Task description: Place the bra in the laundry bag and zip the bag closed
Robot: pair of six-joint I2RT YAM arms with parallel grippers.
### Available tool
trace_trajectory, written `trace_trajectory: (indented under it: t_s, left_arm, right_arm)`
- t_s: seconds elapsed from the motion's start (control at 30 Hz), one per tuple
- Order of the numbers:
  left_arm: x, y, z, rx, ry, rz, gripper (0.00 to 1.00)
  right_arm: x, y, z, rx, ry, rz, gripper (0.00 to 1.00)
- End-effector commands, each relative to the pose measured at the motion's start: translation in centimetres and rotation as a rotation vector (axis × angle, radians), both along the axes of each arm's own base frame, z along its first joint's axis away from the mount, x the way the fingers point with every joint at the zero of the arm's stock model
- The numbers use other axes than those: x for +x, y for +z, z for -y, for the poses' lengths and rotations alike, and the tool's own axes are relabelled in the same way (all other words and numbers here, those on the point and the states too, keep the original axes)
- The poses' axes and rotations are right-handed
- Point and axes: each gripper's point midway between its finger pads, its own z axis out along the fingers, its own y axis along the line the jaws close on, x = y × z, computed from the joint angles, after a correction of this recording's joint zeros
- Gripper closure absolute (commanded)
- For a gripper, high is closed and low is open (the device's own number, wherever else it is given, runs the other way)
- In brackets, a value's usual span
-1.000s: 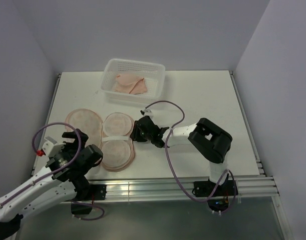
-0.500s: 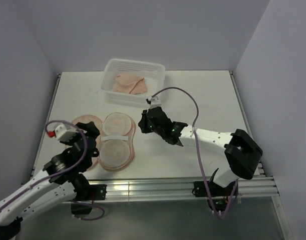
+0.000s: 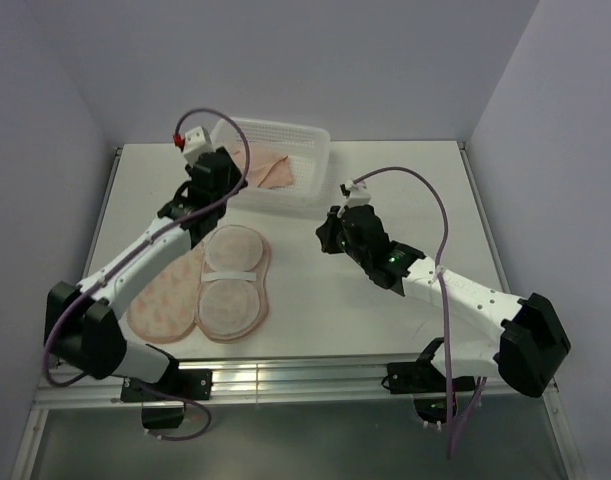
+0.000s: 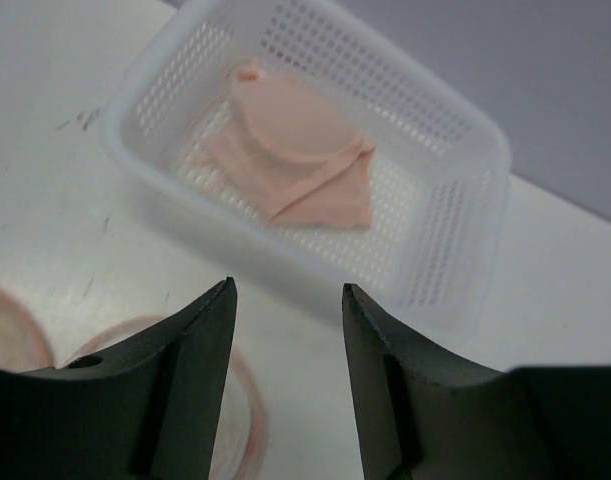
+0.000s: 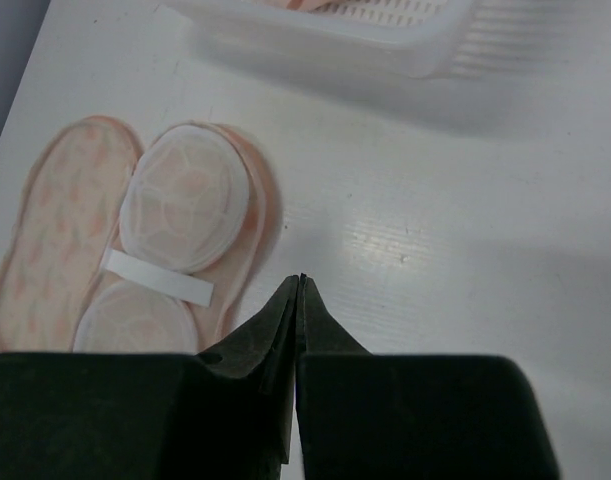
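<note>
The pale pink bra [image 3: 269, 170] lies crumpled in the white mesh basket [image 3: 315, 140] at the back; it also shows in the left wrist view [image 4: 300, 150]. The peach laundry bag [image 3: 225, 305] lies unzipped and spread flat on the table, its printed flap [image 3: 163, 300] out to the left. It also shows in the right wrist view [image 5: 185, 200]. My left gripper [image 3: 223, 182] is open and empty, just in front of the basket's near wall. My right gripper [image 3: 325, 240] is shut and empty, above bare table right of the bag.
The basket [image 4: 465, 125] stands near the back edge of the white table [image 3: 405, 190], with walls on three sides. The bag's rim [image 4: 253, 425] shows below the left fingers. A white band [image 5: 157, 278] crosses the bag's two inner cups.
My left arm swung from the front left corner up to the basket. My right gripper left the bag's right edge and moved right and back. The bag's flap now lies nearer the front.
</note>
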Motion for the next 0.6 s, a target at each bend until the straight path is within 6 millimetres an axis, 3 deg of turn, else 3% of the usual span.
trace_trajectory:
  t_s: [0.0, 0.03, 0.07, 0.1, 0.13, 0.17, 0.2, 0.23, 0.47, 0.53, 0.57]
  left_arm:
    - [5.5, 1.7, 1.7, -0.057, -0.112, 0.016, 0.48]
    - [6.7, 2.9, 2.2, -0.081, -0.136, 0.030, 0.48]
    - [8.0, 2.8, 1.4, -0.085, -0.118, 0.023, 0.48]
    - [9.4, 0.4, 1.6, -0.086, -0.114, -0.033, 0.48]
    - [10.7, 1.2, 1.3, -0.104, -0.122, -0.031, 0.47]
    - [11.5, 0.9, 1.4, -0.111, -0.126, -0.042, 0.46]
    - [12.6, -1.6, 1.5, -0.112, -0.124, -0.092, 0.45]
    - [13.8, -0.8, 1.4, -0.124, -0.121, -0.077, 0.43]
    - [18.6, -5.0, 2.5, -0.198, -0.150, -0.104, 0.25]
    - [19.9, -5.3, 2.2, -0.225, -0.149, -0.098, 0.23]
    - [20.4, -5.7, 2.3, -0.233, -0.152, -0.102, 0.23]
  right_arm:
    - [-1.0, 0.8, 1.1, -0.003, 0.007, 0.034, 0.96]
    - [-1.1, 0.9, 1.3, -0.004, 0.006, 0.038, 0.96]
    - [-1.5, 1.3, 1.6, -0.002, 0.009, 0.049, 0.96]
    - [-1.7, 1.5, 1.7, 0.003, 0.015, 0.056, 0.96]
    - [-2.0, 1.2, 1.8, 0.002, 0.023, 0.052, 0.96]
    - [-2.2, 1.6, 1.9, 0.012, 0.026, 0.062, 0.95]
    - [-2.4, 1.6, 2.0, 0.014, 0.031, 0.064, 0.95]
    - [-2.6, 1.3, 2.0, 0.014, 0.037, 0.062, 0.95]
    - [-3.7, 1.7, 0.1, 0.079, 0.145, 0.061, 0.94]
    - [-3.8, 1.3, -0.1, 0.087, 0.159, 0.053, 0.92]
    - [-3.8, 1.2, -0.4, 0.094, 0.165, 0.053, 0.87]
